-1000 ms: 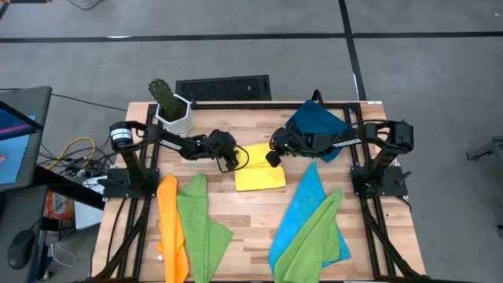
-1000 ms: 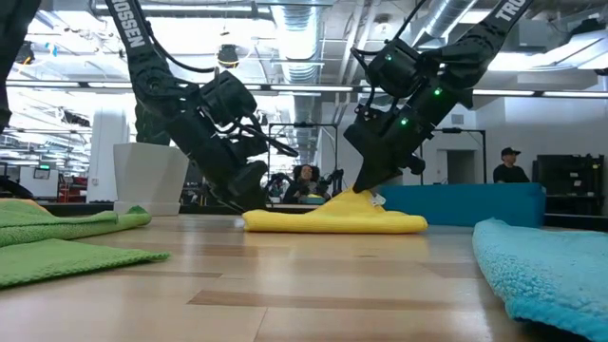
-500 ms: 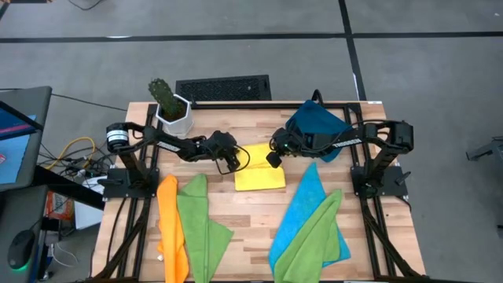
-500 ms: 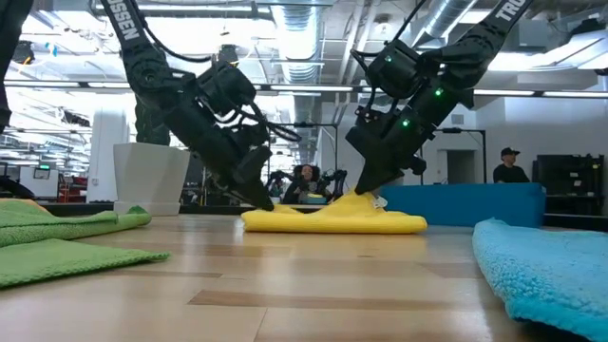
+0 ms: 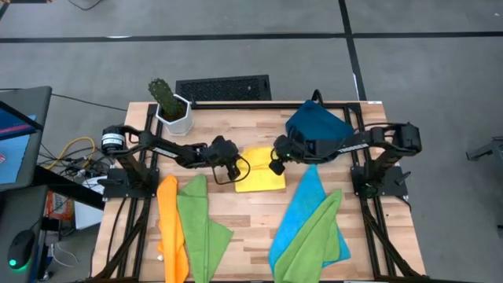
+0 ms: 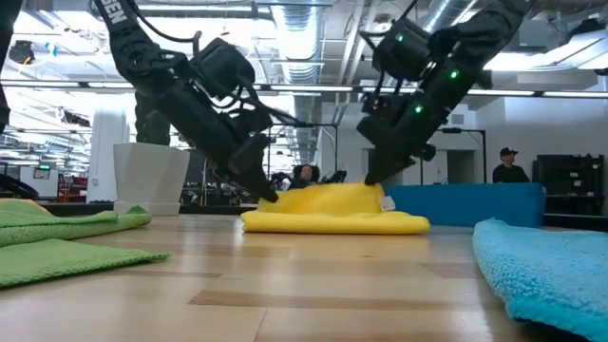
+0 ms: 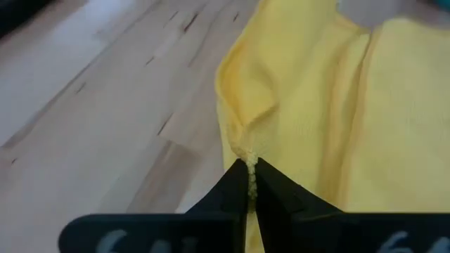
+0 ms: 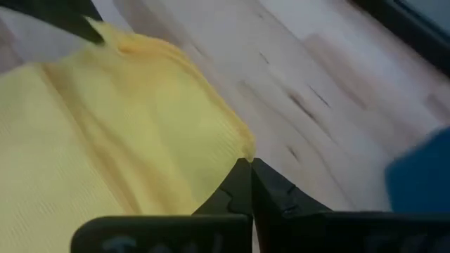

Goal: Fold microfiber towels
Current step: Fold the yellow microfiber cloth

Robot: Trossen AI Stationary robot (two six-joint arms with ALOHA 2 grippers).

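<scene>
Item: yellow towel (image 5: 260,178), lying mid-desk (image 5: 259,216) between the two arms, partly folded, its far edge raised off the wood.

Left end effector (image 5: 233,174): closed tight on the towel's far left corner, a pinch of yellow cloth visible between its fingertips (image 7: 239,184) in the left wrist view.

Right end effector (image 5: 275,167): closed likewise on the far right corner, cloth nipped at the tips (image 8: 242,176).

Other stock: orange towel (image 5: 170,228) and lime green towel (image 5: 201,224) at the near left; bright blue towel (image 5: 305,206) under a second green towel (image 5: 310,236) at the near right. Dark-blue tray (image 5: 317,128) at the far right; potted cactus (image 5: 168,104) at the far left.

Step in hand, as judged: carrying the pinched edge over onto the near edge. Handling advice: both arms should travel level and at matched pace, keeping the edge lightly taut so no slack wrinkles form; lift only enough to clear the lower layer; align corners over corners before releasing, and release both together.
</scene>
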